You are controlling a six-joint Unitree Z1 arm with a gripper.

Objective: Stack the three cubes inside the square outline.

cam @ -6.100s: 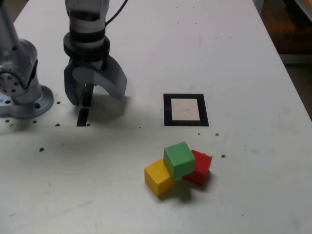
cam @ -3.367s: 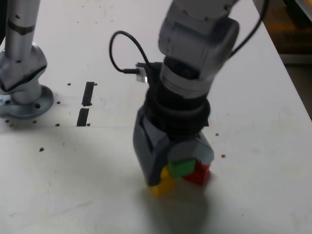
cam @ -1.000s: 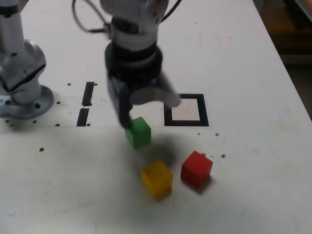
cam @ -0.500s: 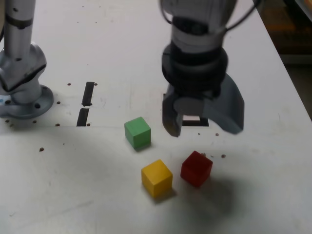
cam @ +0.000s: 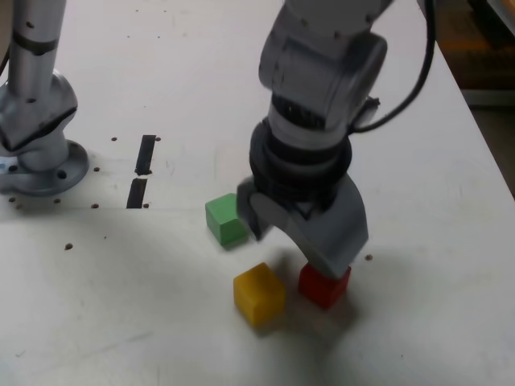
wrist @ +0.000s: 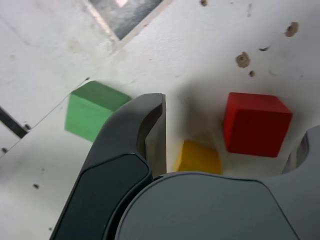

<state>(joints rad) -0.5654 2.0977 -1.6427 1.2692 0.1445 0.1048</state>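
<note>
Gripper [cam: 294, 241] moved from beside the square outline to above the red cube [cam: 324, 286] — jaws wide, one on either side of that cube, nothing gripped. Wrist rolled since half a second ago, bringing one finger [cam: 328, 229] across the front of the red cube in the exterior view. Green cube [cam: 224, 219] now partly hidden behind the other finger — position unchanged.

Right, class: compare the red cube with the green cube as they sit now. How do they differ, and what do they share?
The red cube sits between the open end effector's fingers; the green cube lies outside them. In the exterior view the end effector hides part of the red cube, while only an edge of the green cube is hidden. Both look equal-sized, rest on the table, and are outside the square outline.
</note>
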